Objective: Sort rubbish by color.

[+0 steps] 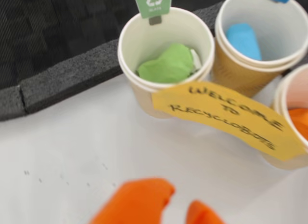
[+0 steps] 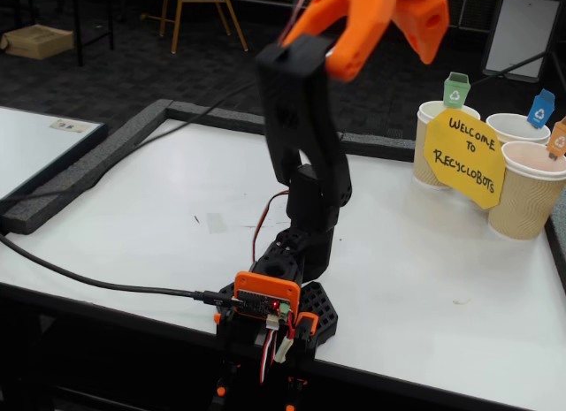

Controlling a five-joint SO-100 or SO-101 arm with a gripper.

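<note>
In the wrist view a green paper wad [image 1: 168, 65] lies inside the cup with the green tag [image 1: 126, 50]. A light blue wad [image 1: 244, 40] sits in the cup beside it [image 1: 231, 72]. An orange wad [image 1: 299, 122] shows at the frame's right edge inside a third cup [image 1: 284, 96]. My gripper [image 1: 179, 209] hovers over the white table in front of the cups, open, with nothing between its orange fingers. In the fixed view the gripper [image 2: 393, 40] is raised high above the table, left of the cups [image 2: 531, 199]; the wads are hidden there.
A yellow "Welcome to Recyclobots" sign [image 1: 226, 115] hangs across the cup fronts, seen also as the sign [image 2: 464, 155]. A dark foam border [image 1: 62, 84] edges the white table [image 2: 159, 216]. The arm's base [image 2: 283, 305] stands at the front edge with a black cable [image 2: 88, 278].
</note>
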